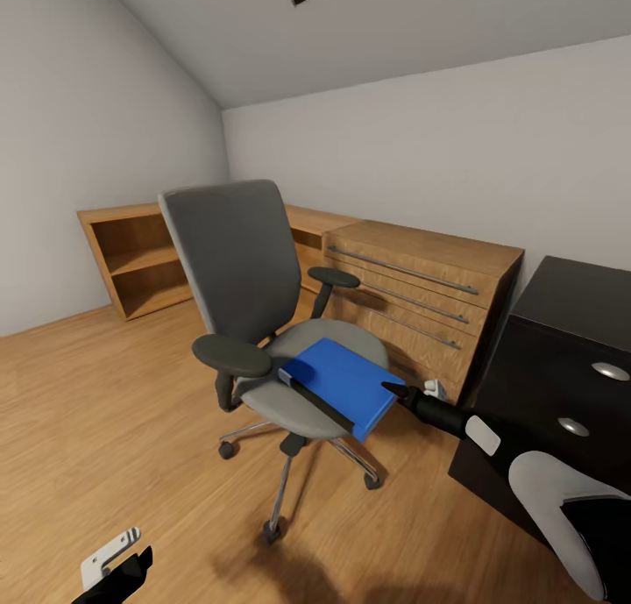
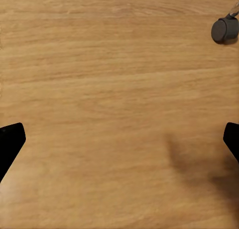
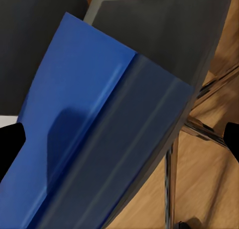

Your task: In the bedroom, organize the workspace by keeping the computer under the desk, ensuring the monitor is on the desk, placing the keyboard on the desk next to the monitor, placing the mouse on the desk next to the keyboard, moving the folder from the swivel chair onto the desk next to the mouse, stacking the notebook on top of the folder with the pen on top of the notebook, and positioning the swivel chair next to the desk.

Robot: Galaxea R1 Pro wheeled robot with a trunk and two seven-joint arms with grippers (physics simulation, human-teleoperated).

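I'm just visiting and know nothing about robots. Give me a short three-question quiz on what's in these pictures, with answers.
1. True or false: the folder lies on the chair.
2. Which gripper is nearest the folder? A) left B) right
3. Fill in: the left gripper hangs over the wooden ____.

Key
1. True; it rests on the seat.
2. B; the right gripper is at the folder's edge, jaws open in its wrist view.
3. Floor; its jaws are open, with a chair caster nearby.

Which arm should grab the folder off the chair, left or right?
Right. The right gripper is already at the folder's edge on the swivel chair, fingers spread around it in its wrist view. The left gripper hangs low over bare floor, away from the seat.
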